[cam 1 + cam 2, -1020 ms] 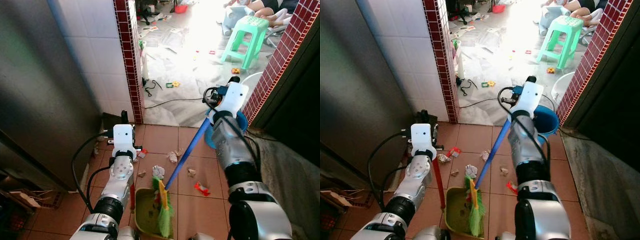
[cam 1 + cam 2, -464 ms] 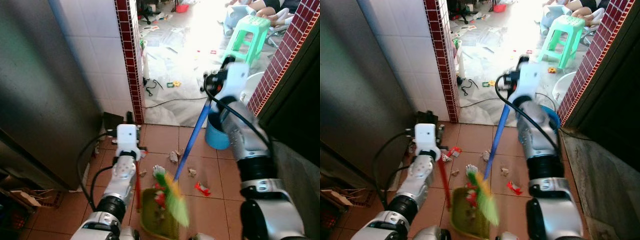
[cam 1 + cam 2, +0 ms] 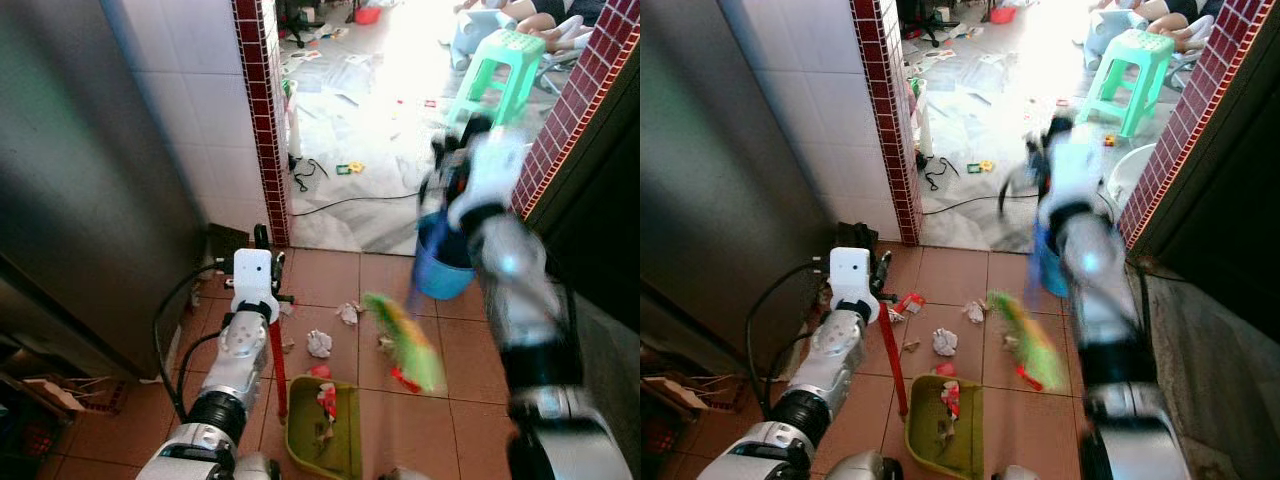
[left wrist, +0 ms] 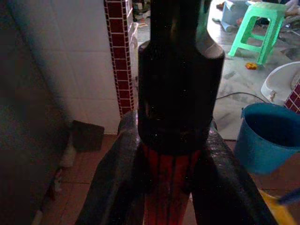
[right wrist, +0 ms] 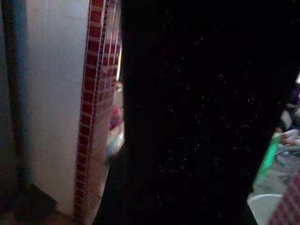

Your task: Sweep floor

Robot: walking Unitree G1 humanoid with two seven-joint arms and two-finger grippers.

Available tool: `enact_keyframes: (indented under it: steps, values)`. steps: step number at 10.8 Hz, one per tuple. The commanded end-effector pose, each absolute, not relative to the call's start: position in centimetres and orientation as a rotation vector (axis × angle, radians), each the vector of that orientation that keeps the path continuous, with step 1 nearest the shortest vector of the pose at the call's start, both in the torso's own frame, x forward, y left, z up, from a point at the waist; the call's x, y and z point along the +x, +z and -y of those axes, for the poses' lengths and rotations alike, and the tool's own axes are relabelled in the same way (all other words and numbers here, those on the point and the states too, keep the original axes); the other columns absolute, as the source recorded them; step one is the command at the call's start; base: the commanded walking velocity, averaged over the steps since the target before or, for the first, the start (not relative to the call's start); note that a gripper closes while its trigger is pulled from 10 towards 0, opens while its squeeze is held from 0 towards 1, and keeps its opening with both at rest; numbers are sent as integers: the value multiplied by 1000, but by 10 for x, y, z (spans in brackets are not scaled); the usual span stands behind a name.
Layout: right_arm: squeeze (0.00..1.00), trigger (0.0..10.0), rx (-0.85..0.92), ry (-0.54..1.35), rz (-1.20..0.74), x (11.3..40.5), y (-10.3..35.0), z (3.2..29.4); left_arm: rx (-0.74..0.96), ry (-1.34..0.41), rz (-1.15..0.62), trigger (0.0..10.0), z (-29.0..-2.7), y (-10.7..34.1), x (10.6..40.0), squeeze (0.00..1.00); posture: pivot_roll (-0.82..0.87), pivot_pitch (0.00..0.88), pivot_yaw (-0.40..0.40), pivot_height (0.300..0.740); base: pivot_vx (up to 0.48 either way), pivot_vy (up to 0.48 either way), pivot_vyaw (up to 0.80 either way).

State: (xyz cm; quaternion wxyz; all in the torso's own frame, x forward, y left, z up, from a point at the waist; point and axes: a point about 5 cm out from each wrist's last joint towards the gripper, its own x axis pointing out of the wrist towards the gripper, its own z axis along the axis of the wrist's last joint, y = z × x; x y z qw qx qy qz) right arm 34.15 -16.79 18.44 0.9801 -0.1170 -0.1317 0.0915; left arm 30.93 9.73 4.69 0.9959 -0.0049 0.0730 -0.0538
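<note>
My left gripper (image 4: 173, 154) is shut on the red handle (image 3: 277, 362) of a green dustpan (image 3: 322, 432), which rests on the terracotta tiles with scraps of litter in it. The right arm is motion-blurred, and my right gripper (image 3: 455, 168) is up by the doorway, shut on the blue broom handle. The broom's green and yellow head (image 3: 405, 340) is a blur to the right of the dustpan, near the blue bucket (image 3: 440, 268). Crumpled paper (image 3: 318, 343), another wad (image 3: 348, 313) and a red scrap (image 3: 405, 379) lie on the tiles.
A tiled wall with a red brick pillar (image 3: 262, 110) stands to the left and a dark wall to the right. Beyond the doorway is a bright littered floor with a green stool (image 3: 498, 72), a cable (image 3: 340, 203) and a seated person (image 3: 545, 15).
The right arm has swung up and to the right, and the broom head has gone from the dustpan out toward the bucket. Litter now lies in the dustpan. The left arm has barely moved.
</note>
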Motion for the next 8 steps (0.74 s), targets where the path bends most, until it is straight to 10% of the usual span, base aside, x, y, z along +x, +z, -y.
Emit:
enact_keyframes:
  steps: [1, 8]
  values:
    - [0, 10000, -300, 166, 346, 341, 196, 169, 15, -114, -143, 10000, -102, 48, 310, 0, -60, 0, 64, 740, 0, 0, 0]
    - [0, 10000, 57, 223, 93, 342, 128, 139, 20, -33, -176, 10000, -117, 42, 306, 0, -44, 0, 55, 740, 0, 0, 0]
